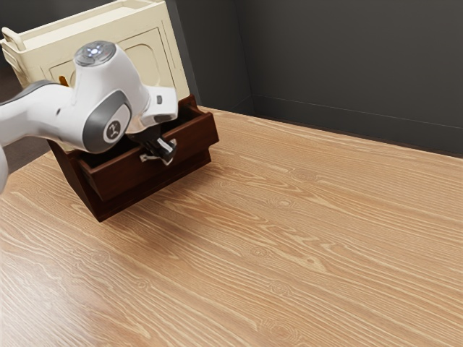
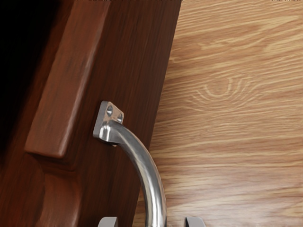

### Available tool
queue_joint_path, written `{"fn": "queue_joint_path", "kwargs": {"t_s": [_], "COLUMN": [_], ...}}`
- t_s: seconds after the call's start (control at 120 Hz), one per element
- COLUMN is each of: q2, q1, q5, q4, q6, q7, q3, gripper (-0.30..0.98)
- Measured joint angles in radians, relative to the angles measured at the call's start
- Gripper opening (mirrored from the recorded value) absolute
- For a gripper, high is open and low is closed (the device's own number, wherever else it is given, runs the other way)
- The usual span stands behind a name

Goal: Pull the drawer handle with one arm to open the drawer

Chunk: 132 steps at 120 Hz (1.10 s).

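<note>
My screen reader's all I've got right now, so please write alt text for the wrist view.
Open gripper at a drawer's curved metal handle, which runs between the fingertips with a gap on each side. The handle is mounted on the dark brown wooden drawer front; beyond it lies the lighter wood-grain tabletop.
</note>
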Motion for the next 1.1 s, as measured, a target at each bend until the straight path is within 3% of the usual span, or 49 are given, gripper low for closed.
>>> {"fn": "queue_joint_path", "kwargs": {"t_s": [0.567, 0.825, 0.925, 1.1], "q2": [-0.058, -0.080, -0.093, -0.119], "q1": [-0.029, -0.053, -0.062, -0.080], "q5": [0.006, 0.011, 0.011, 0.015], "q4": [-0.073, -0.114, -0.130, -0.158], "q6": [0.026, 0.035, 0.038, 0.040], "q7": [-0.051, -0.078, -0.089, -0.106], "q3": [-0.003, -0.003, -0.004, -0.004], "gripper": [0.09, 0.16, 0.08, 0.08]}}
